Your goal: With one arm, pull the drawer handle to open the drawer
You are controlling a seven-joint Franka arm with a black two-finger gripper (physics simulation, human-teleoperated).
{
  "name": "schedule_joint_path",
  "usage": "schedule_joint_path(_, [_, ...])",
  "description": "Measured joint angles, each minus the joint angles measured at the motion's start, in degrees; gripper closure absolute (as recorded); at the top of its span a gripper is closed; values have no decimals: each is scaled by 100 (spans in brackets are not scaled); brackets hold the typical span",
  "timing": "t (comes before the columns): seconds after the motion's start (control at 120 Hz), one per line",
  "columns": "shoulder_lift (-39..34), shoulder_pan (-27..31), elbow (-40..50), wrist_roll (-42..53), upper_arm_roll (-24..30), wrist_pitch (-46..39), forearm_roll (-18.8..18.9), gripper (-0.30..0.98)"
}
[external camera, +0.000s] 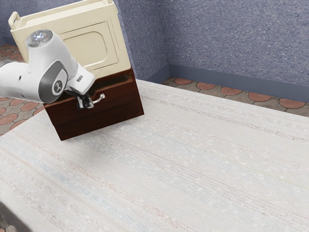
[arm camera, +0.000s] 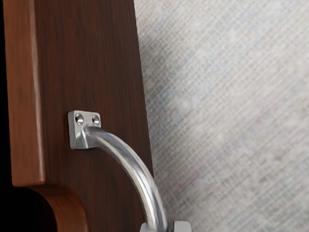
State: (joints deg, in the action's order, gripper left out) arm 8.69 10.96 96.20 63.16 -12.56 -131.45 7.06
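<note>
Nearest in wrist view: curved metal bow handle (arm camera: 136, 169), shiny silver, fixed to the dark brown wooden drawer front (arm camera: 104, 63) by a small squared bracket (arm camera: 75, 134) with two screws. Bow comes out from the front and bends round toward the end effector (external camera: 86, 102). Drawer front has a lighter, rounded top edge with a curved cutout (arm camera: 67, 203); black interior behind it.

Exterior view: drawer sits low, under a cream box-shaped unit (external camera: 46, 19) with a raised rounded-rectangle panel and loop grips at its top corners. Dark gap behind the drawer front's upper edge, so drawer is partly out. Handle is about mid-width on the front, near its top, end effector right at it. Can't tell whether the end effector is clamped on the handle or apart.

White Franka arm (external camera: 50, 72) enters from the exterior view's left, crosses in front of the cream unit, hand angled down to the drawer. Worktop (external camera: 159, 164) has a pale woven cover with faint pink, blue and beige stripes; drawer unit stands at its far side. Behind: speckled blue-grey wall (external camera: 231, 38), plain blue-grey skirting (external camera: 217, 84), paved floor (external camera: 285, 103) with rounded terracotta and grey pieces.
</note>
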Motion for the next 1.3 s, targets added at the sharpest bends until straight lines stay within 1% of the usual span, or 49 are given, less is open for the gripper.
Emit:
schedule_joint_path(0.317, [-354, -158, 546, -270, -45, -278, 67, 79])
schedule_joint_path(0.475, [-543, -219, 826, -421, -37, -335, 42, 70])
schedule_joint_path(0.633, [-686, -265, 1031, -512, -22, -355, 10, 66])
schedule_joint_path(1.3, [-1649, -606, 2056, -762, 24, -397, 9, 64])
